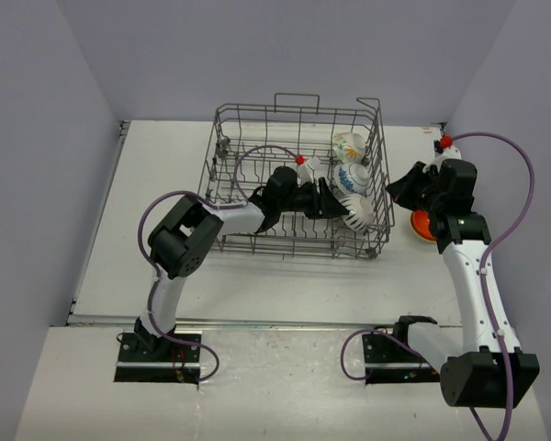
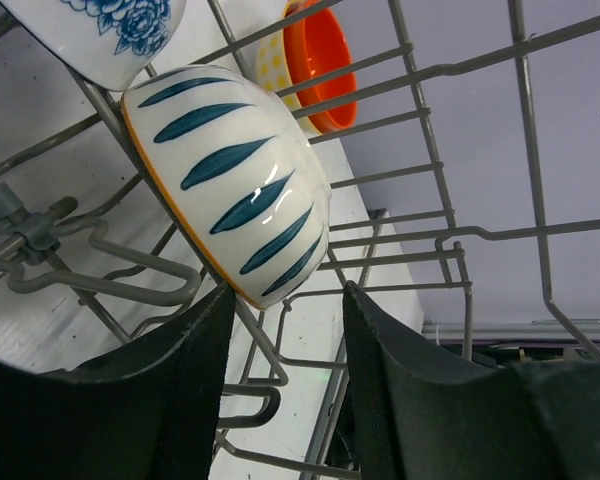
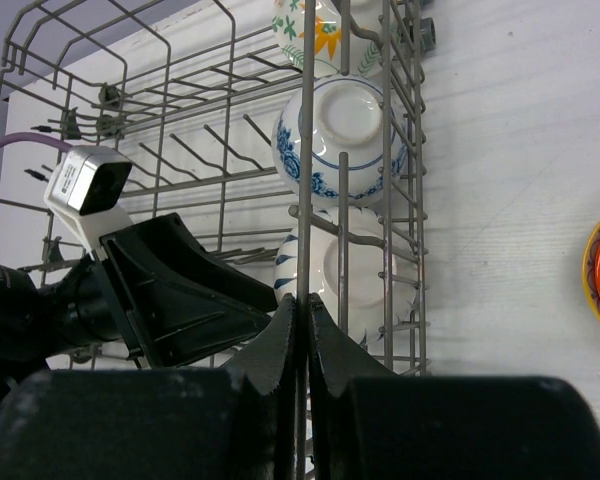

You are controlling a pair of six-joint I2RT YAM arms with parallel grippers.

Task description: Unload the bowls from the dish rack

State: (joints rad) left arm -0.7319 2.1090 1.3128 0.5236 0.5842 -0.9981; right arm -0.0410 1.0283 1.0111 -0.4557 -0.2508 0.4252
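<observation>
Jaws, left: partly open inside the rack [image 1: 257,230], with the lower rim of the striped bowl [image 2: 230,190] just between the tips; whether they touch it cannot be told.
Jaws, right: pressed together on the top rail of the rack's right wall, from outside.
Arms: two, the left arm [image 1: 179,239] reaching over the rack's left wall, the right arm [image 1: 473,266] beside the rack.
Rack: one, standing mid-counter [image 1: 119,266].
Bowls in rack: three, in a row along the right wall, all tipped on edge. From front to back they are the striped bowl, a blue-flowered bowl [image 3: 340,140] and a yellow-flowered bowl [image 3: 315,25].
Bowls off rack: an orange bowl [image 1: 423,224] on the counter just right of the rack, with a pale yellow bowl [image 2: 270,62] against it.
Hard to make out: whether the orange bowl sits inside the yellow one. From above, the right arm covers part of them, and the right wrist view cuts them at the edge. The left wrist view crops the blue-flowered bowl.
</observation>
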